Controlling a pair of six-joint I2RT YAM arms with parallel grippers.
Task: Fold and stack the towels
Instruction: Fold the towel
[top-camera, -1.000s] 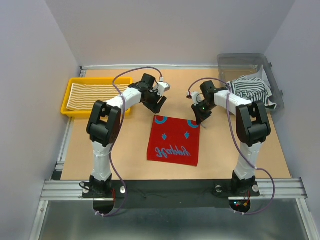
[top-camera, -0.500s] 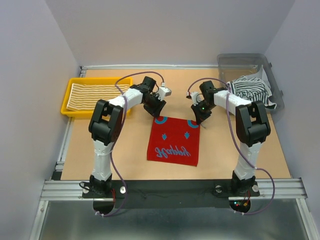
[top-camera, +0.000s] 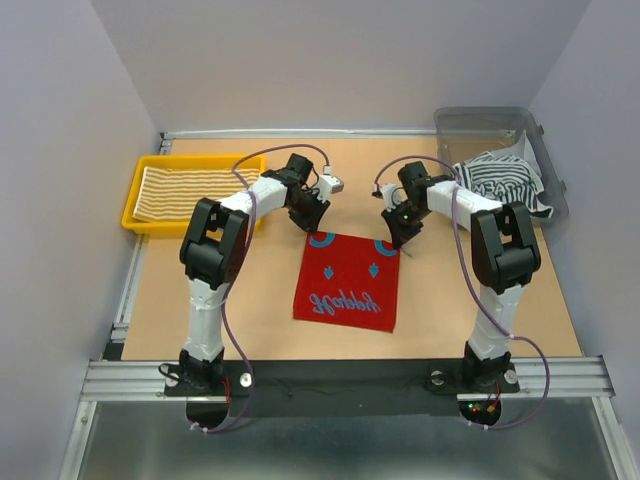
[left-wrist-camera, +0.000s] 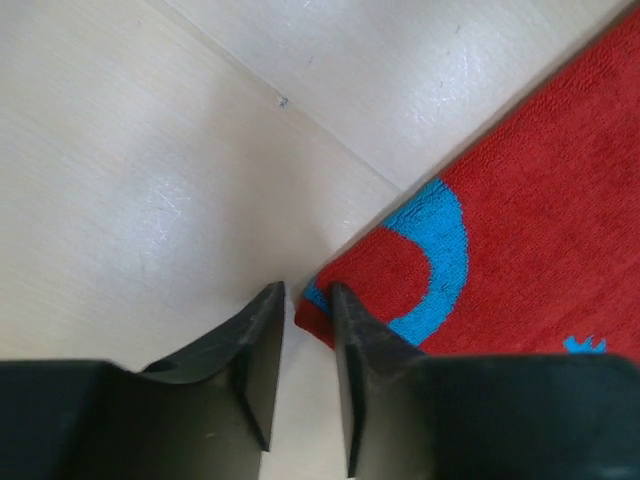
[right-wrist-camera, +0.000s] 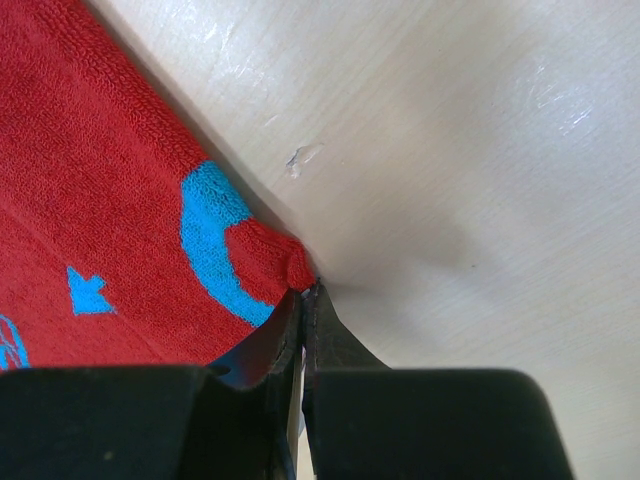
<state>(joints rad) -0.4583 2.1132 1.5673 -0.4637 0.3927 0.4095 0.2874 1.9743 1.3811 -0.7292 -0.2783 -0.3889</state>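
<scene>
The red-blue patterned towel lies flat in the middle of the table. My left gripper is at its far left corner; in the left wrist view the gripper is narrowly open, its jaws astride the corner of the towel, with a gap still showing. My right gripper is at the far right corner; in the right wrist view the gripper is shut, pinching the bunched corner of the towel. The grey and rust-brown towels are out of view.
A yellow tray at the back left holds the folded yellow-cream striped towel. A clear bin at the back right holds the crumpled black-white striped towel. Walls close in on three sides.
My left gripper has come down and in toward the towel's far left corner, and its jaws have narrowed. The right gripper has stayed on the far right corner.
</scene>
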